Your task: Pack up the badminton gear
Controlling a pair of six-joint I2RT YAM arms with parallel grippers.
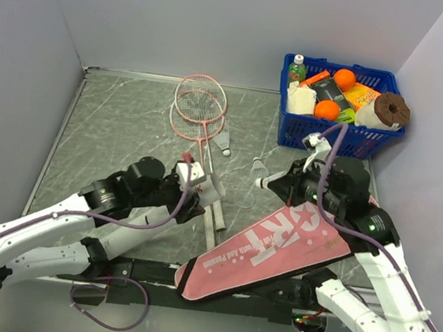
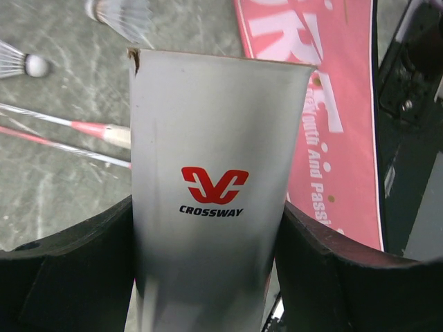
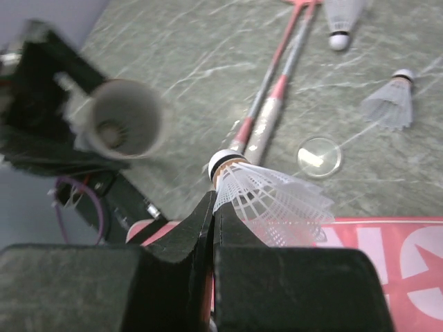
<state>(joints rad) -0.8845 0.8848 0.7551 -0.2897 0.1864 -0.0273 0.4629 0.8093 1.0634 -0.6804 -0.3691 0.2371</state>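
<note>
Right pincer is shut tight on the shuttlecock by its feathers, up near the pink bag, and should line the round nose up with the open white tube that the left pincer holds, then push in slowly.

Pink bag lettered white, white tube with red logo, pink-framed rackets, white shuttlecock, grey marbled table

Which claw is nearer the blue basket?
Right. The right claw, shut on a shuttlecock, sits short of the basket; the left claw, gripping the white tube, is farther left.
</note>
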